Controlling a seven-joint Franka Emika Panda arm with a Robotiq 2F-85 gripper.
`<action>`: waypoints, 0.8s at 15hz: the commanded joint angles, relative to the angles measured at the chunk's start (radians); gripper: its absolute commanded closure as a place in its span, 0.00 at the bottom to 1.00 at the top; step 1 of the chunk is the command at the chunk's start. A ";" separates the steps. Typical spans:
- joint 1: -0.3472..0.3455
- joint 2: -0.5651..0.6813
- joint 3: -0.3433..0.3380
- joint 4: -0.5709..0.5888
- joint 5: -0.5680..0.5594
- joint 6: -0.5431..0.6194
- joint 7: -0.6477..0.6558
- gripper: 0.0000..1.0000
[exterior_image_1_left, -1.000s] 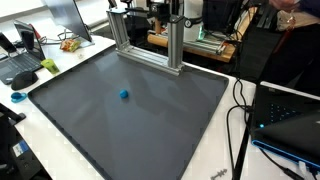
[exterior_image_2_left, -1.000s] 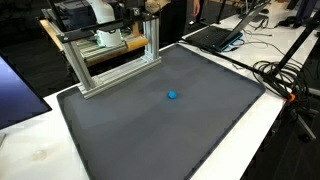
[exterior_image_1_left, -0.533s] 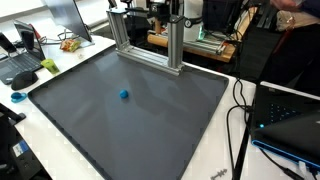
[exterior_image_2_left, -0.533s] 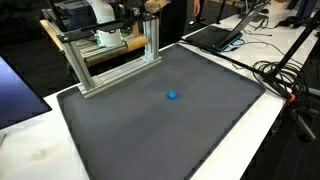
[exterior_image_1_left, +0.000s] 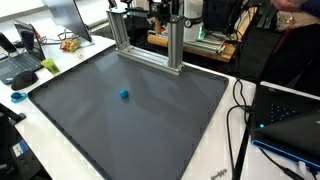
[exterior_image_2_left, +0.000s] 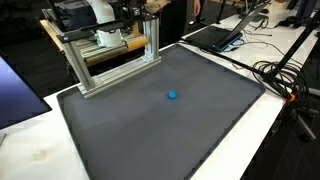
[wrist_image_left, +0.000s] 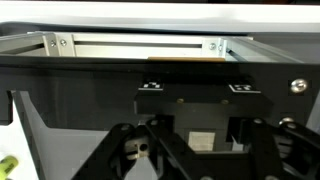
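Note:
A small blue ball (exterior_image_1_left: 124, 95) (exterior_image_2_left: 172, 96) lies alone near the middle of a dark grey mat (exterior_image_1_left: 150, 125) (exterior_image_2_left: 150, 135). At the mat's far edge stands an aluminium frame (exterior_image_1_left: 150, 48) (exterior_image_2_left: 110, 62), and the arm (exterior_image_2_left: 98, 12) sits behind it, far from the ball. In the wrist view the dark linkages of my gripper (wrist_image_left: 195, 165) show along the bottom edge. They face a black box (wrist_image_left: 195, 105) with two small white tags, under the frame's rail (wrist_image_left: 140, 44). The fingertips are in frame, and part of the black box shows between the fingers.
The mat lies on a white table (exterior_image_1_left: 215, 160) (exterior_image_2_left: 30, 150). Black cables (exterior_image_1_left: 240, 110) (exterior_image_2_left: 285, 75) run along one side. Laptops (exterior_image_1_left: 290, 125) (exterior_image_2_left: 215, 35), a keyboard (exterior_image_1_left: 18, 68) and desk clutter surround the table, with people at the back.

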 joint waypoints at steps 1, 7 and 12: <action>0.005 0.012 -0.009 0.007 -0.008 -0.020 -0.008 0.66; 0.003 0.015 0.003 0.015 -0.016 -0.035 0.005 0.66; 0.003 0.022 -0.001 0.027 -0.008 -0.074 0.007 0.08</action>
